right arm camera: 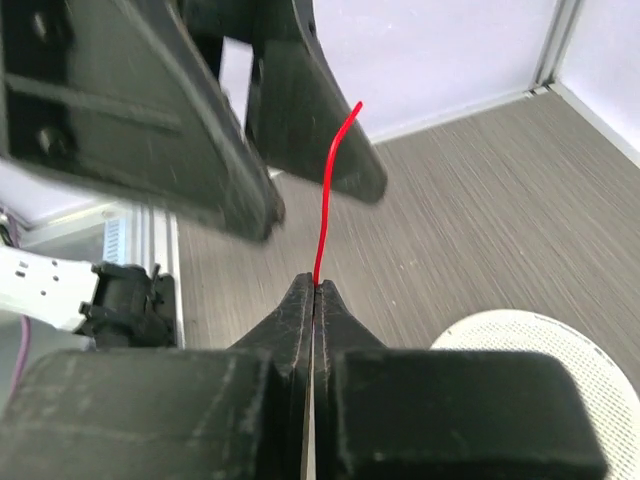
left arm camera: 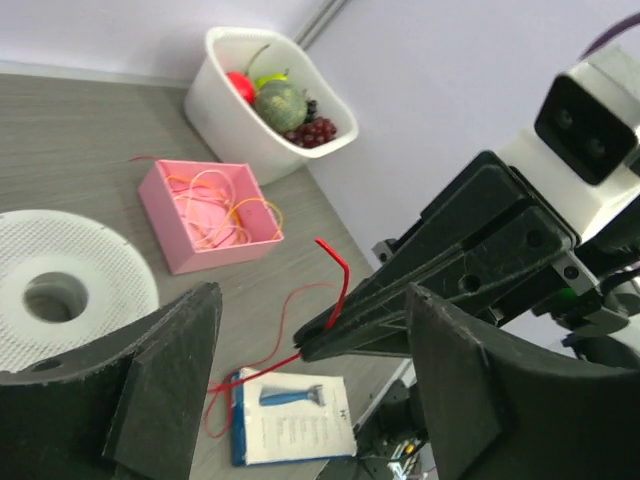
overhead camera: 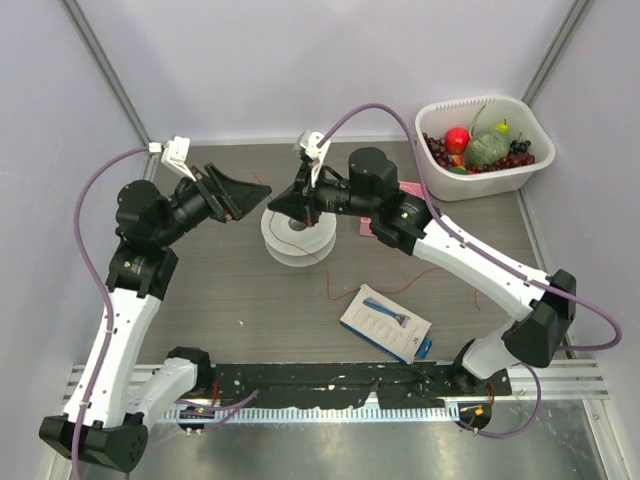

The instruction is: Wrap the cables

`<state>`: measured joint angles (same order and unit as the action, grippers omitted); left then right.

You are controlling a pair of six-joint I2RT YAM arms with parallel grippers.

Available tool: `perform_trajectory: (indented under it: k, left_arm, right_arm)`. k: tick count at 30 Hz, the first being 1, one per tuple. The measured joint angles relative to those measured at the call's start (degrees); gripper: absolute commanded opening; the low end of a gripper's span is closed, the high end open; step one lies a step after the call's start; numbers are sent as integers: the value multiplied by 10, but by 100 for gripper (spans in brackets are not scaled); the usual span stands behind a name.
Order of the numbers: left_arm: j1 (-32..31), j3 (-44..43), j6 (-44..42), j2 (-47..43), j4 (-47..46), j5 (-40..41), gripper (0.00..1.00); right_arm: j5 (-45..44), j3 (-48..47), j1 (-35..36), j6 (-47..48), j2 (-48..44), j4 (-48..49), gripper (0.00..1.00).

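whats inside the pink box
Loose thin wire loops, orange, yellow and pale, lie tangled inside the pink box. From the top camera the right arm covers most of the box, hiding its contents there.

No legible text in any view, white packet (overhead camera: pixel 385 322) at lower centre of the top view, blue product picture and rows of fine print, too small to read

The wire (right arm camera: pixel 322 200) vanishes between the right fingers (right arm camera: pixel 285 335); the spool (right arm camera: pixel 560 345) is cut off.
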<state>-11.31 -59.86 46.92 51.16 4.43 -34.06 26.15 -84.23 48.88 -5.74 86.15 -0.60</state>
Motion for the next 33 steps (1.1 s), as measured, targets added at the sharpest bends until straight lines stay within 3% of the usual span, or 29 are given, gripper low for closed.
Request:
perform_trajectory:
  k: [3, 8, 14, 20, 25, 33]
  left_arm:
    - [19, -63, -90, 8, 104, -9, 80]
    - [41, -126, -240, 9, 215, -61, 68]
    - [42, -146, -369, 14, 264, -135, 56]
    - [31, -193, -537, 43, 318, -214, 52]
    - [-28, -223, -719, 58, 414, -210, 47]
    - [-186, -212, -925, 55, 512, -63, 36]
  right_arm:
    - [-1, 0, -7, 51, -24, -72, 1]
    - [-1, 0, -16, 134, -68, -195, 1]
    - [12, -21, -17, 189, -76, -311, 1]
    - [40, -41, -17, 206, -69, -383, 1]
    - [62, -68, -17, 204, -39, -422, 1]
    - [93, -82, -17, 169, 11, -460, 1]
